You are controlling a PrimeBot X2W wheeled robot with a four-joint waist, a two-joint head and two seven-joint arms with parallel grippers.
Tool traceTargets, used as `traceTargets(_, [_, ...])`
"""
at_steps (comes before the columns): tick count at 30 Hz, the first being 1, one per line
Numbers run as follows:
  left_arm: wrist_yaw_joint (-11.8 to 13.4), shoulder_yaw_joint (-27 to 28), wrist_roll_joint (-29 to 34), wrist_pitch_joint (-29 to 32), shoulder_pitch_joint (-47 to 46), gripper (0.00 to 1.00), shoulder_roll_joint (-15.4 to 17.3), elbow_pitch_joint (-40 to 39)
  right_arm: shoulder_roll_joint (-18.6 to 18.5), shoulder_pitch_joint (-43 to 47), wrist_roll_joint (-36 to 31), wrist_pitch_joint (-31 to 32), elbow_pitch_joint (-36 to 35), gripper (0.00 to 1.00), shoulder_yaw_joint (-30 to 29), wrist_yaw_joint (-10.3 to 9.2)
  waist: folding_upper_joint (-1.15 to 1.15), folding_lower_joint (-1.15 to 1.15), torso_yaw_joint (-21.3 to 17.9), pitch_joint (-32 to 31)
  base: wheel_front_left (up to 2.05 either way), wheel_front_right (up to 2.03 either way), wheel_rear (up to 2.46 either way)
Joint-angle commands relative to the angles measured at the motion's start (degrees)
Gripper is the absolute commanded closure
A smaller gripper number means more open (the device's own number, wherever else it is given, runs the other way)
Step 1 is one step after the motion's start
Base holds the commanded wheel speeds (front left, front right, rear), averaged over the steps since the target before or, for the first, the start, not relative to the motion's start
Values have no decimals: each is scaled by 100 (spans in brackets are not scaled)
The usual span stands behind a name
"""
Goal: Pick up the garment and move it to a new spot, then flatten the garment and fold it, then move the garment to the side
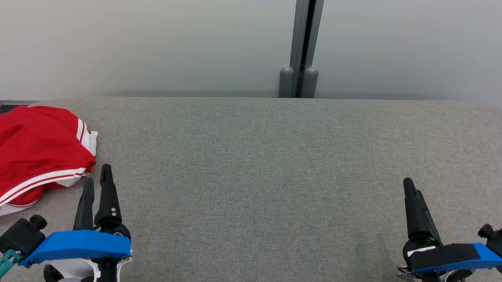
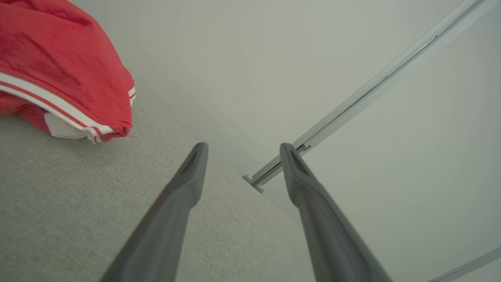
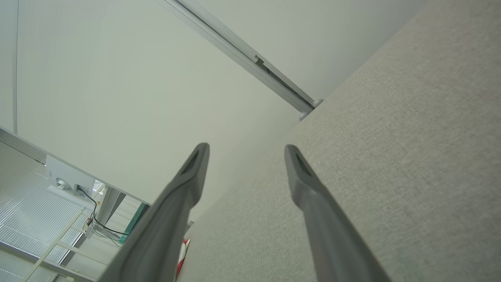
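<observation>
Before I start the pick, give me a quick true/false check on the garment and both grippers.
1. The red garment lies bunched up at the left end of the grey table. True.
2. The left gripper is shut on the garment. False: its jaws stand open and empty, beside the garment's right edge.
3. The right gripper is open and holds nothing. True.
4. The garment is spread flat in the middle of the table. False: it is crumpled, with folds and white stripes showing, at the left end.
</observation>
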Motion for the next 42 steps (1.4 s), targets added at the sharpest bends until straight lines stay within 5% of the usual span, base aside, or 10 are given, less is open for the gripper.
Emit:
traceTargets(1, [26,-28,300,-65,-113,0,42,-95,-38,-132,-244,-63,-89,0,20,11,0,0,4,2,0,0,0])
traceTargets(23, [194,-285,2203,-432,-147,0,80,101,-47,-200,-2002,-429,29,0,275,13,0,0,58,33,0,0,0])
traceTargets(42, [349,-434,3232,-682,-220,0,183,395,-52,-295,-3190,-679,244,0,306,14,0,0,87,49,0,0,0])
